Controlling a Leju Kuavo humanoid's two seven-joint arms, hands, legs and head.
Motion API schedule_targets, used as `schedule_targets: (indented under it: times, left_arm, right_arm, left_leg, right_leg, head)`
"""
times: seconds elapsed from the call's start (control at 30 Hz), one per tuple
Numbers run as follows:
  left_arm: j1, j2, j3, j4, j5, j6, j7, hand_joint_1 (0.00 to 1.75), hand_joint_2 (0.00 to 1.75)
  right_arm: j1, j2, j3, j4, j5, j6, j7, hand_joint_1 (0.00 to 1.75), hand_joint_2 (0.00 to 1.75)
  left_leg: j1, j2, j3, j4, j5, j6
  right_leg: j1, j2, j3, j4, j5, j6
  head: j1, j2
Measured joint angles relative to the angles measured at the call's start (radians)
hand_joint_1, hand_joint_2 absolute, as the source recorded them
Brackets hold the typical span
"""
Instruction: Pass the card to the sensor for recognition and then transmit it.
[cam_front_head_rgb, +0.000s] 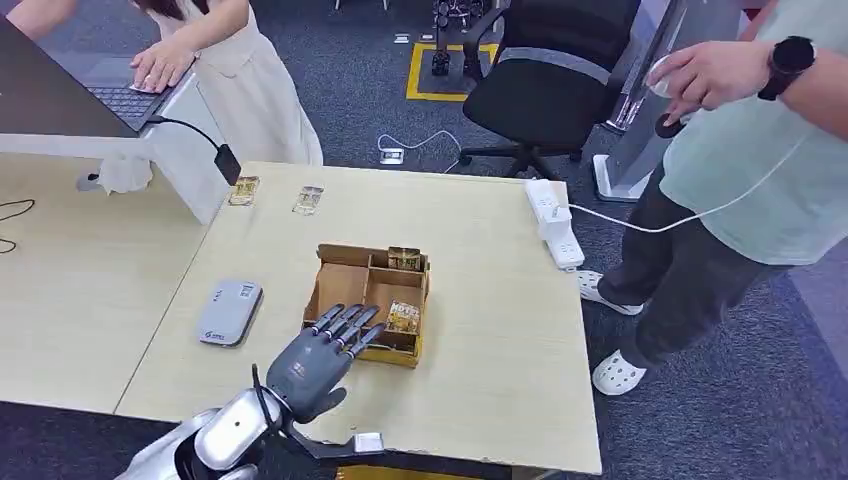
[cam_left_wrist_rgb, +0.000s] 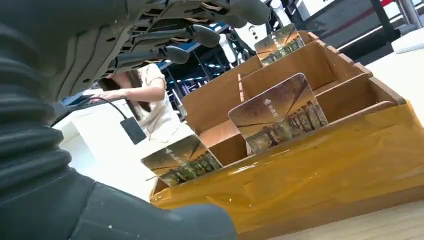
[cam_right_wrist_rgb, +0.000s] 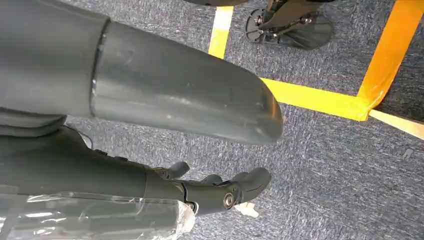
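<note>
A brown cardboard box (cam_front_head_rgb: 345, 283) with dividers stands mid-table. Three picture cards stand in it on edge, one in a far compartment (cam_front_head_rgb: 404, 258) and two at the near side (cam_front_head_rgb: 404, 316). My left hand (cam_front_head_rgb: 318, 358) hovers at the box's near left corner, fingers stretched out over its rim and holding nothing. In the left wrist view the hand (cam_left_wrist_rgb: 75, 75) is close above the box wall (cam_left_wrist_rgb: 320, 170), with three cards showing (cam_left_wrist_rgb: 277, 112) (cam_left_wrist_rgb: 181, 159) (cam_left_wrist_rgb: 279, 44). A grey card sensor (cam_front_head_rgb: 230, 312) lies flat left of the box. My right hand (cam_right_wrist_rgb: 190, 187) hangs over the carpet, holding nothing.
Two more cards (cam_front_head_rgb: 244, 190) (cam_front_head_rgb: 308, 200) lie near the table's far edge. A white power strip (cam_front_head_rgb: 555, 220) sits at the far right corner. One person (cam_front_head_rgb: 740, 170) stands at the right; another types on a laptop (cam_front_head_rgb: 125, 100) at the back left. A black chair (cam_front_head_rgb: 550, 80) stands behind.
</note>
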Motion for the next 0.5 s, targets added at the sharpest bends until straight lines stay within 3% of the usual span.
schedule_targets:
  times: [0.23, 0.5]
  left_arm:
    - [0.030, -0.029, 0.050, 0.026, -0.050, -0.028, 0.014, 0.00, 1.75]
    - [0.069, -0.071, 0.140, 0.071, -0.079, -0.049, 0.066, 0.00, 1.75]
  right_arm:
    - [0.011, 0.015, -0.038, -0.010, 0.069, 0.046, 0.016, 0.00, 0.00]
    - [0.039, 0.060, -0.144, -0.032, 0.184, 0.126, 0.023, 0.00, 0.00]
  left_leg:
    - [0.000, 0.000, 0.000, 0.000, 0.000, 0.000]
    - [0.000, 0.000, 0.000, 0.000, 0.000, 0.000]
  right_leg:
    - [0.000, 0.000, 0.000, 0.000, 0.000, 0.000]
    - [0.000, 0.000, 0.000, 0.000, 0.000, 0.000]
  head:
    - [0.000, 0.000]
    - [0.000, 0.000]
